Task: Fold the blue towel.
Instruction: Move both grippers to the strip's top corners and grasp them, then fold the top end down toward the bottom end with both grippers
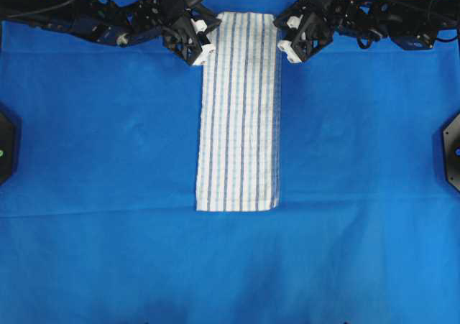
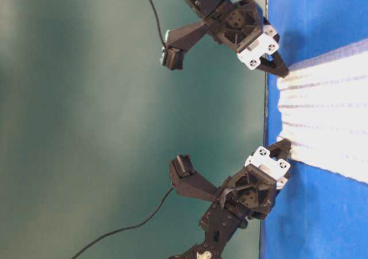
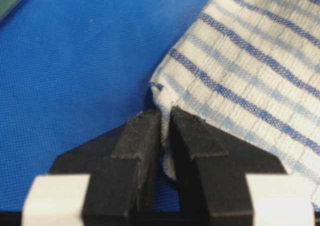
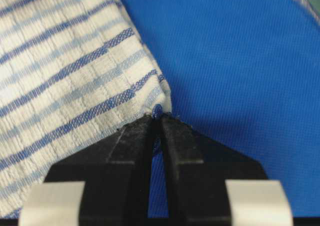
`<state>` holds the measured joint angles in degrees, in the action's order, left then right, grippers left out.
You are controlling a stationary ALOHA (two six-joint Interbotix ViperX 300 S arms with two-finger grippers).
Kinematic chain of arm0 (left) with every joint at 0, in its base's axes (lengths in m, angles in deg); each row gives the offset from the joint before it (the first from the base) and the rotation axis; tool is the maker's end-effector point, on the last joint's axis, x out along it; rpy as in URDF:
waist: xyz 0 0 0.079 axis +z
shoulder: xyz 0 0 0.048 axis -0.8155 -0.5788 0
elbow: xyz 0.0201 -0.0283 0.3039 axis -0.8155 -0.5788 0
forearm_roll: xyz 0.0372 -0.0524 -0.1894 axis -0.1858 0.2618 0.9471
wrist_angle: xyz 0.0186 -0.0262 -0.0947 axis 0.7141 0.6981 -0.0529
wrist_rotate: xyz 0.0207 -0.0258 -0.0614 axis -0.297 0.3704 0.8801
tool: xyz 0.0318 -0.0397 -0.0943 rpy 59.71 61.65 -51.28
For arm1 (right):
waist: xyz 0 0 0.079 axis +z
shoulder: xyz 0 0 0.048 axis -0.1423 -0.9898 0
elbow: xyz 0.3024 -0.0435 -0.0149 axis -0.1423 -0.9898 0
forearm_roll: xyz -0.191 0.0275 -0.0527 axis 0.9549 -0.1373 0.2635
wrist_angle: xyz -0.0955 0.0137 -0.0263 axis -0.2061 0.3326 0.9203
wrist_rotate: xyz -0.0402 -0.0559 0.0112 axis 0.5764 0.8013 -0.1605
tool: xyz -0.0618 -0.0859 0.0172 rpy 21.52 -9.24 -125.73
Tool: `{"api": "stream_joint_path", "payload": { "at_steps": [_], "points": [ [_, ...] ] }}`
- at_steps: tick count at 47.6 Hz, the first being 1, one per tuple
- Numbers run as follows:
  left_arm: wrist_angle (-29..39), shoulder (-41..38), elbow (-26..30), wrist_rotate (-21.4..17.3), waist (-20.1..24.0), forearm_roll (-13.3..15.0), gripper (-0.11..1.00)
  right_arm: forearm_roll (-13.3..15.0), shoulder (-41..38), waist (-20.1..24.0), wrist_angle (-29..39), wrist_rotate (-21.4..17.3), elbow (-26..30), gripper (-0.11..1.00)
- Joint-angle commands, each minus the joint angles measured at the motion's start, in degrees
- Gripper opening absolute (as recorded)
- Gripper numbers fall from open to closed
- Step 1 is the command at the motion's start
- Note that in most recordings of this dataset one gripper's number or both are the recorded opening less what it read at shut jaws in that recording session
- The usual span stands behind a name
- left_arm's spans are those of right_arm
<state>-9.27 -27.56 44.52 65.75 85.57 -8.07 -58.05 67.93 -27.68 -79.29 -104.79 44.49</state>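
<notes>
Now pinched at both far corners: left gripper with jaws nearly together on one corner of the blue-striped white towel, right gripper likewise clamped tight on the other corner, cloth edge caught between the black fingertips in each wrist view. Stretching away from the jaws as a long narrow folded strip, flat on the plain blue cloth, striped length running straight out from between the two grippers.
</notes>
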Motion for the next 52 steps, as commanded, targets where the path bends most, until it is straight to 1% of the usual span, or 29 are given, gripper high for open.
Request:
{"api": "stream_joint_path", "payload": {
  "at_steps": [1,14,23,29,36,44,52],
  "points": [
    [0.18,1.67,1.23,-0.44,1.58,0.09,0.05,0.00,0.70,-0.88,-0.18,0.00,1.76,0.07],
    [2.20,1.76,3.69,-1.93,3.16,0.00,0.05,-0.09,0.79,-2.99,-0.18,0.00,2.90,0.07],
    [3.34,1.93,4.66,-2.46,3.16,0.09,0.05,-0.09,0.79,-2.99,-0.18,0.00,2.99,0.07],
    [4.39,2.81,4.13,-2.46,2.81,0.00,0.05,0.00,1.14,-2.81,-0.18,-0.26,2.72,0.07],
    [5.27,5.27,2.37,-2.46,1.67,0.09,0.05,-0.18,2.90,-1.41,-0.18,-0.70,1.32,0.07],
    [5.19,8.70,-0.88,-2.46,-0.97,0.09,0.05,-0.62,6.33,1.49,-0.44,-1.05,-1.76,0.07],
    [4.83,10.55,-3.96,-2.29,-4.39,0.09,0.05,-2.64,9.76,5.19,-0.44,-1.41,-5.01,0.07]
  ]
}}
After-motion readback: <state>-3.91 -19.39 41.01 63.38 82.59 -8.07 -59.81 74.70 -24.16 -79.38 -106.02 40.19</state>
